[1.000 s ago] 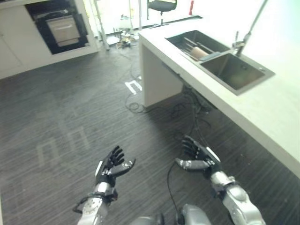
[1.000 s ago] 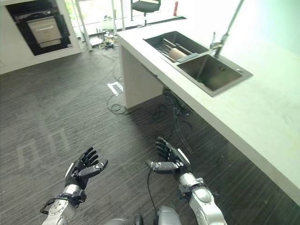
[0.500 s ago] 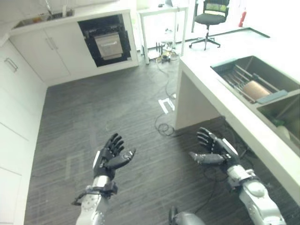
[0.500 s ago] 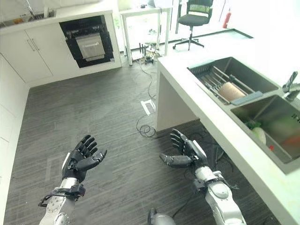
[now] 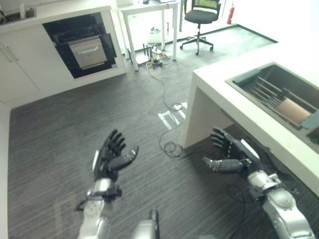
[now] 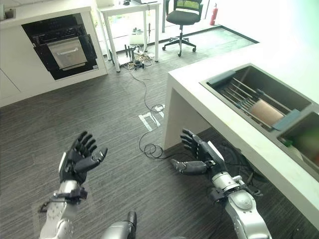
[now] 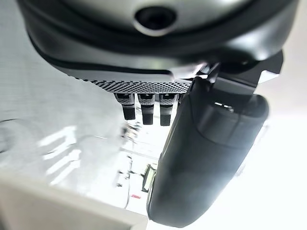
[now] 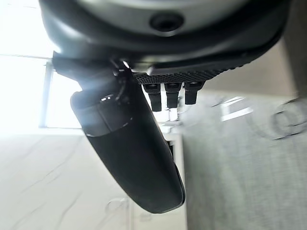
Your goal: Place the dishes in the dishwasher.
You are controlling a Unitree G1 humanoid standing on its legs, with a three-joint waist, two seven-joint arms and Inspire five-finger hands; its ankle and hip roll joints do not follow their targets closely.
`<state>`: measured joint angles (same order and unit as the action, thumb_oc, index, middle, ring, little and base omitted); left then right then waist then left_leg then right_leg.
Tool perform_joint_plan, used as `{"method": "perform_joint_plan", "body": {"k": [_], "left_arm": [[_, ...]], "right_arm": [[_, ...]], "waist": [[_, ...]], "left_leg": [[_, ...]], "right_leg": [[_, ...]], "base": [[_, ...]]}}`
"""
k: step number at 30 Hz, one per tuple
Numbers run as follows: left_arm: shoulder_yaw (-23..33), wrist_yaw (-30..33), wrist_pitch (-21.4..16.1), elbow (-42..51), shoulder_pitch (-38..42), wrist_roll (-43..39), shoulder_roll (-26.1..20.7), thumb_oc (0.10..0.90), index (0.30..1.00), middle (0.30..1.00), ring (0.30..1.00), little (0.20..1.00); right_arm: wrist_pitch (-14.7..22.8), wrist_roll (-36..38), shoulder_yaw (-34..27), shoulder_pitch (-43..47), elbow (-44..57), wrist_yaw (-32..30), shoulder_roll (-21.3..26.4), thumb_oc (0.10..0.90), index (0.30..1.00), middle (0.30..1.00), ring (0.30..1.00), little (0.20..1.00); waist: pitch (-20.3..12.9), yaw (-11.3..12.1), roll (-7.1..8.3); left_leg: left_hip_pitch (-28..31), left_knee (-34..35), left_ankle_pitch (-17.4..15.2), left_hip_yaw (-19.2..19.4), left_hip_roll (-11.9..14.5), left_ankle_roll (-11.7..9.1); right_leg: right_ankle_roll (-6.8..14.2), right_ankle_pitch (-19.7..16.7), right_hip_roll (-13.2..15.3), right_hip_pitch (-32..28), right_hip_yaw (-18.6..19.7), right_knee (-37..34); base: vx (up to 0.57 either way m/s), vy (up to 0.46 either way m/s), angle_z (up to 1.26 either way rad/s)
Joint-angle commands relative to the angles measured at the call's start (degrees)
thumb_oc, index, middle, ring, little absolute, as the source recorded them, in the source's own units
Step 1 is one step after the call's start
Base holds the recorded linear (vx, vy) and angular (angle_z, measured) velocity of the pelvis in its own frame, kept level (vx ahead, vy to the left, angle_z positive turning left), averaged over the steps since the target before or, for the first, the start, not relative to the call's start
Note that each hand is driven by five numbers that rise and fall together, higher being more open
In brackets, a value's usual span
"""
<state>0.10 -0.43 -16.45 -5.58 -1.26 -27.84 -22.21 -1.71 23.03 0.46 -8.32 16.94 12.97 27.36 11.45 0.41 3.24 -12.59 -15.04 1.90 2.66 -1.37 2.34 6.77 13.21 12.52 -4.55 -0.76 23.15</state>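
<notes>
The dishwasher (image 5: 87,50) is standing open in the far cabinets as the left robot hand (image 5: 110,158) and right robot hand (image 5: 230,157) are hovering spread and empty over the floor. A dish (image 5: 294,110) is lying in the sink rack (image 5: 264,92) at the worktop's (image 5: 234,107) right edge; probably rigid, slick and breakable, best gripped by its rim.

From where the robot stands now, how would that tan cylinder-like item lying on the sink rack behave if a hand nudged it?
The tan item looks rounded and lies on its side along the rack bars, so it would probably roll across them. Its material is unclear; if ceramic, it may be fragile. Both hands, left hand and right hand, are open and far from it.
</notes>
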Motion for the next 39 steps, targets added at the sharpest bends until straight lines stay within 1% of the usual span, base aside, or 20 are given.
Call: {"method": "perform_joint_plan", "body": {"k": [1,3,6,9,10,11,15,16,19,21,23,24,25,27,28,29,31,34,36,39], "left_arm": [[1.24,-4.32,-8.73,13.24,-0.62,5.62,-2.59,0.800,0.900,0.900,0.900,0.900],[1.39,-4.42,-8.61,15.33,-0.01,5.29,-3.06,0.800,0.900,0.900,0.900,0.900],[2.12,-2.68,-8.07,17.92,0.27,3.83,-3.36,0.800,0.900,0.900,0.900,0.900],[2.34,-0.21,-8.91,20.05,0.87,3.48,-3.82,0.800,0.900,0.900,0.900,0.900],[1.49,1.35,-8.98,20.99,1.37,4.60,-3.64,0.800,0.900,0.900,0.900,0.900],[1.18,1.89,-8.74,21.32,1.64,5.14,-3.55,0.800,0.900,0.900,0.900,0.900],[0.18,3.42,-8.75,21.56,1.98,6.36,-2.94,0.800,0.900,0.900,0.900,0.900],[-0.06,5.31,-8.84,21.24,2.55,3.58,-2.42,0.800,0.900,0.900,0.900,0.900],[-0.46,6.11,-10.42,21.21,2.85,4.23,-1.44,0.800,0.900,0.900,0.900,0.900],[-0.82,5.88,-11.34,20.94,3.39,3.82,-0.90,0.800,0.900,0.900,0.900,0.900],[-1.42,6.80,-12.58,21.58,3.68,4.40,0.00,0.800,0.900,0.900,0.900,0.900],[-1.30,6.82,-13.03,21.97,3.43,4.67,0.31,0.800,0.900,0.900,0.900,0.900],[-0.93,6.63,-13.56,22.28,3.14,5.11,0.53,0.800,0.900,0.900,0.900,0.900],[0.18,6.08,-14.47,22.64,1.93,7.38,0.36,0.800,0.900,0.900,0.900,0.900],[0.87,5.72,-14.81,23.29,0.94,8.93,-0.11,0.800,0.900,0.900,0.900,0.900],[1.81,3.72,-14.98,24.74,-0.71,8.26,-1.10,0.800,0.900,0.900,0.900,0.900],[1.90,1.71,-14.76,25.88,-1.50,6.58,-1.22,0.800,0.900,0.900,0.900,0.900],[1.57,0.23,-13.80,25.77,-1.98,4.92,-1.09,0.800,0.900,0.900,0.900,0.900],[0.62,-2.16,-13.33,24.96,-1.76,4.95,-1.31,0.800,0.900,0.900,0.900,0.900],[0.02,-4.23,-12.27,24.40,-1.04,3.25,-2.54,0.800,0.900,0.900,0.900,0.900]], "right_arm": [[6.32,6.47,-5.02,3.73,-0.03,-0.94,1.46,0.800,0.900,0.900,0.900,0.900],[7.38,7.40,-6.14,3.71,0.61,-0.52,0.37,0.800,0.900,0.900,0.900,0.900],[8.89,5.69,-6.05,4.83,1.18,-0.88,-0.15,0.800,0.900,0.900,0.900,0.900],[10.71,5.69,-5.36,7.54,1.95,-2.60,-0.19,0.800,0.900,0.900,0.900,0.900],[12.10,3.25,-4.74,8.55,2.81,-5.99,-0.26,0.800,0.900,0.900,0.900,0.900],[12.73,2.05,-4.55,8.75,3.24,-7.64,-0.43,0.800,0.900,0.900,0.900,0.900],[15.20,2.59,-5.37,8.31,3.91,-11.58,-0.58,0.800,0.900,0.900,0.900,0.900],[13.78,2.31,-5.20,8.16,3.33,-12.24,-0.44,0.800,0.900,0.900,0.900,0.900],[14.13,2.29,-5.56,8.04,2.54,-11.89,0.14,0.800,0.900,0.900,0.900,0.900],[14.37,3.26,-6.46,8.01,2.23,-11.44,0.44,0.800,0.900,0.900,0.900,0.900],[14.73,4.69,-7.20,8.17,2.15,-11.36,0.79,0.800,0.900,0.900,0.900,0.900],[14.73,4.66,-7.41,8.29,2.26,-11.29,0.65,0.800,0.900,0.900,0.900,0.900],[14.76,4.39,-7.69,8.32,2.40,-11.12,0.37,0.800,0.900,0.900,0.900,0.900],[14.68,3.92,-7.96,8.35,2.76,-10.58,0.32,0.800,0.900,0.900,0.900,0.900],[14.57,3.02,-8.07,8.44,3.21,-10.61,0.39,0.800,0.900,0.900,0.900,0.900],[14.87,0.39,-8.02,8.18,3.69,-11.38,0.72,0.800,0.900,0.900,0.900,0.900],[14.28,2.06,-7.79,7.91,3.95,-11.34,0.69,0.800,0.900,0.900,0.900,0.900],[14.10,1.77,-6.49,8.11,3.79,-11.41,0.64,0.800,0.900,0.900,0.900,0.900],[14.17,0.94,-5.58,9.11,3.43,-12.59,1.62,0.800,0.900,0.900,0.900,0.900],[13.92,2.44,-6.45,8.81,3.64,-12.19,3.04,0.800,0.900,0.900,0.900,0.900]], "waist": [[-4.20,0.12,-0.62],[-3.39,-0.83,-1.76],[-2.27,-0.41,-1.59],[-1.38,0.59,0.69],[-1.55,-0.25,1.79],[-1.60,-0.78,2.03],[-2.63,-2.41,2.08],[-3.81,-3.38,1.26],[-4.92,-4.61,0.51],[-5.27,-5.09,-0.14],[-4.89,-4.50,0.07],[-4.20,-3.84,0.64],[-3.71,-3.38,1.33],[-2.71,-2.34,1.18],[-2.57,-2.03,1.14],[-2.01,-1.74,-0.48],[-1.73,-0.93,-2.18],[-1.77,0.49,-3.70],[-1.60,1.08,-4.17],[-2.04,0.62,-4.20]], "left_leg": [[0.71,-2.15,-7.51,-6.65,2.30,-3.43],[3.12,-2.15,-8.48,-6.52,2.50,-2.56],[5.32,-2.15,-9.78,-2.48,4.72,-3.34],[7.62,-2.15,-12.20,4.43,6.79,-5.14],[9.40,-2.15,-14.36,7.36,6.71,-5.38],[10.02,-2.15,-15.05,7.83,6.53,-5.26],[11.42,-2.15,-16.41,9.32,6.75,-4.79],[13.23,-2.15,-17.42,10.89,8.28,-4.97],[15.40,-2.15,-17.50,11.63,9.59,-6.27],[16.91,-2.15,-12.14,13.04,10.76,-7.85],[19.86,-2.15,-1.24,13.72,10.30,-10.20],[18.50,-4.72,0.39,13.30,9.77,-10.41],[16.28,-6.82,0.69,13.12,9.25,-9.98],[12.91,-7.07,-2.33,11.05,7.61,-8.49],[12.31,-3.08,-2.75,10.76,6.36,-7.37],[8.73,-2.15,-5.56,9.36,7.58,-6.90],[2.83,-2.15,-7.41,4.79,8.20,-7.44],[-3.21,-2.15,-4.00,-1.49,7.90,-9.08],[-4.75,-2.15,-2.99,-1.68,8.03,-9.21],[-3.62,-2.15,-4.42,-0.62,8.45,-8.68]], "right_leg": [[2.48,-13.23,-3.42,0.60,-3.05,-5.97],[2.44,-18.46,-3.53,1.89,-5.92,-2.99],[2.30,-18.86,-1.71,4.58,-12.40,-4.48],[3.15,-13.95,3.06,10.87,-21.41,-5.97],[3.72,-15.28,4.72,15.85,-22.15,-5.97],[3.87,-17.01,5.24,17.07,-21.48,-5.97],[3.82,-15.53,4.30,18.78,-20.11,-5.97],[2.88,-13.00,1.84,17.61,-19.33,-5.97],[1.12,-11.36,-0.27,16.69,-18.22,-5.97],[-0.49,-10.41,-1.73,16.14,-18.43,-5.97],[-2.59,-8.21,-2.82,13.91,-18.14,-5.97],[-3.24,-7.63,-2.81,12.78,-17.45,-5.97],[-3.66,-7.56,-2.52,12.34,-16.58,-5.97],[-3.48,-6.53,-3.50,10.81,-14.36,-5.97],[-3.07,-6.55,-3.97,10.93,-12.43,-5.97],[-2.45,-5.79,-6.70,10.65,-8.84,-5.97],[-1.92,-4.94,-9.22,9.98,-5.51,-5.97],[-2.52,-3.24,-11.97,8.32,-1.79,-5.97],[-2.85,-2.17,-12.57,7.21,-0.88,-5.97],[-1.91,-1.97,-10.60,6.59,-1.50,-5.97]], "base": [[0.23,0.177,0.00],[0.22,0.185,-0.25],[0.07,-0.021,-0.94],[0.03,-0.191,-1.61],[0.20,-0.166,-2.25],[0.29,-0.241,-1.97],[0.22,-0.220,-0.45],[0.38,-0.377,-0.33],[0.27,-0.287,-0.18],[0.19,-0.237,-0.47],[0.33,-0.312,-0.42],[0.26,-0.266,-0.54],[0.15,-0.125,-0.67],[0.19,0.002,-0.85],[0.27,0.188,-0.81],[0.27,0.254,-0.63],[0.24,0.205,-0.48],[0.24,0.151,-0.70],[0.20,0.198,-0.54],[0.20,0.290,-0.75]]}}
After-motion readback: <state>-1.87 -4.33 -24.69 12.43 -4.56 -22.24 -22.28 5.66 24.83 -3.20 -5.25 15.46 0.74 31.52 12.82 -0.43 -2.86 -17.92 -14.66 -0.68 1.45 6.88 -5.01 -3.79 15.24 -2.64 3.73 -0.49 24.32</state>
